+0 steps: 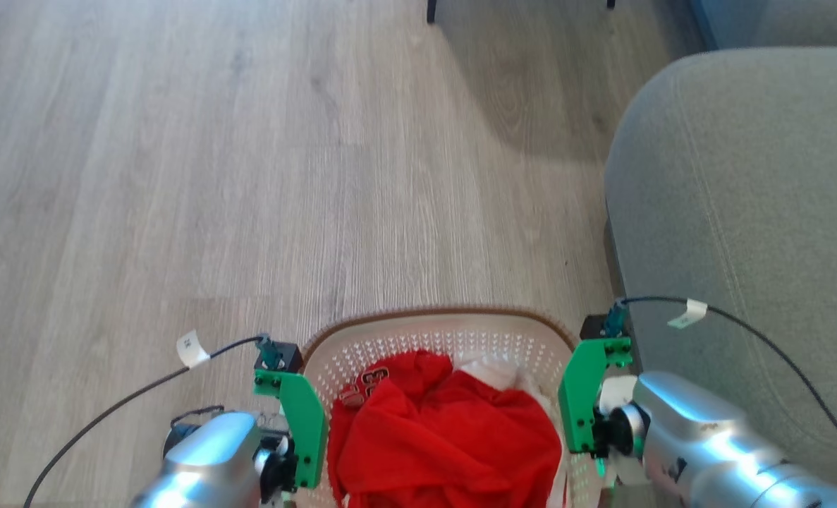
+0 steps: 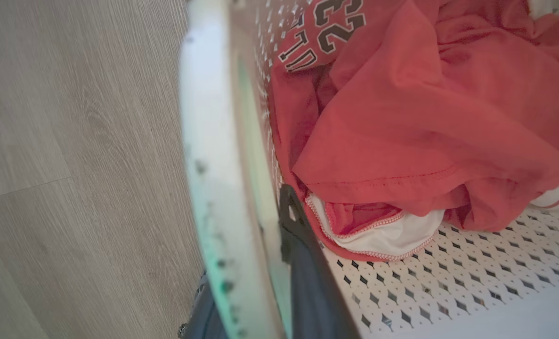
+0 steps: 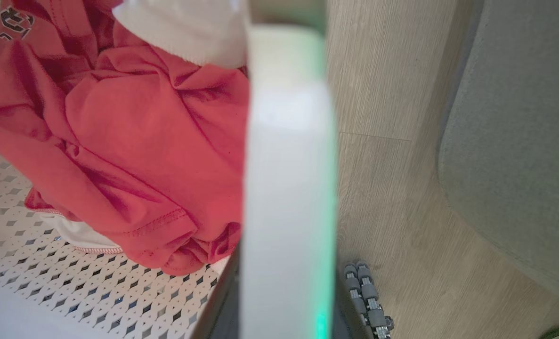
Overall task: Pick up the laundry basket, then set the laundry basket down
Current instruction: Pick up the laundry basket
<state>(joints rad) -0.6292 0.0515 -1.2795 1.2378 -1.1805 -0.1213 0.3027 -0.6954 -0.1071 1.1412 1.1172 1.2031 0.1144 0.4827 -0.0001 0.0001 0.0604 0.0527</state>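
The laundry basket point(image 1: 432, 315), white and perforated with a brown rim, sits low in the head view between my two arms, with red-and-white clothes point(image 1: 446, 437) heaped inside. My left gripper point(image 2: 251, 292) is shut on its white left handle point(image 2: 208, 141), one dark finger point(image 2: 303, 263) inside the wall and the other outside. On the opposite side my right gripper point(image 3: 288, 306) is shut on the right handle point(image 3: 288, 141) in the same way. Whether the basket's bottom touches the floor is hidden.
A grey sofa point(image 1: 742, 212) stands close on the right, its edge just beyond my right wrist. Pale wood floor point(image 1: 178, 176) stretches ahead and to the left. Dark furniture legs point(image 1: 431, 10) show at the far top.
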